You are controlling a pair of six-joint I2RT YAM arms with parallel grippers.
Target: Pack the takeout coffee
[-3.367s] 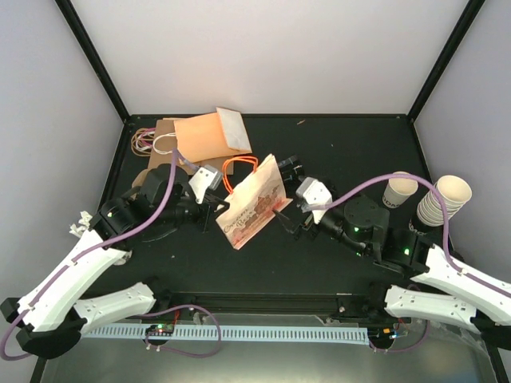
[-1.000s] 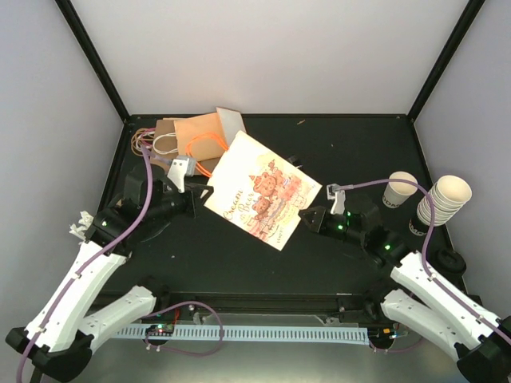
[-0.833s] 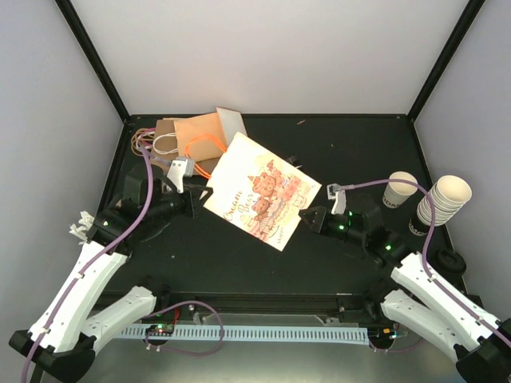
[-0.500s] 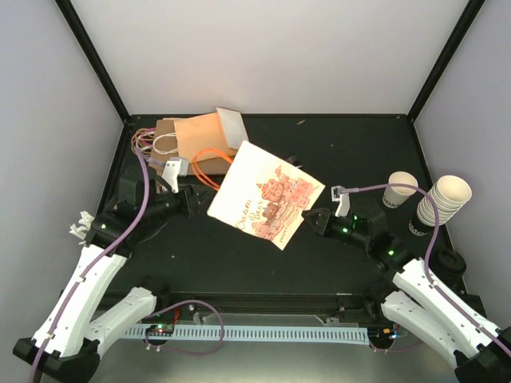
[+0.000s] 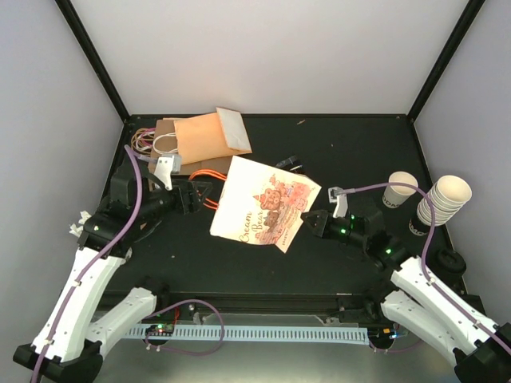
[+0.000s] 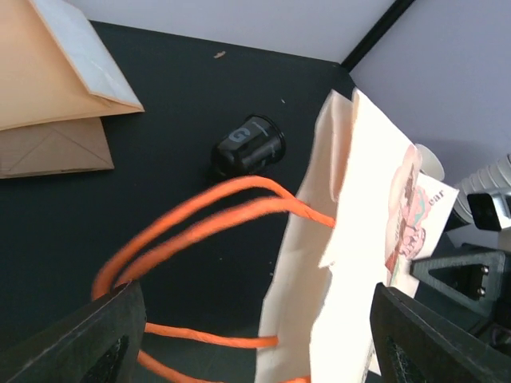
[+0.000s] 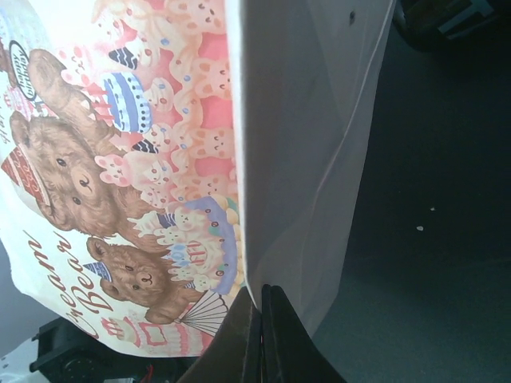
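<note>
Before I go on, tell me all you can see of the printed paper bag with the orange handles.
The paper bag is cream, printed on its upward face with cartoon bears, cakes and the words Cream Bear. Two orange cord handles loop from its mouth toward the open left gripper, passing between its fingers. The right gripper is shut on the opposite edge. The bag sits mid-table, flattened and tilted; the mouth gapes slightly.

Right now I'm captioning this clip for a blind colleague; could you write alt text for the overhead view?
The right gripper pinches one edge of a printed paper bag at centre, while the open left gripper sits at its orange handles. A single paper cup stands far right beside a stack of cups.
</note>
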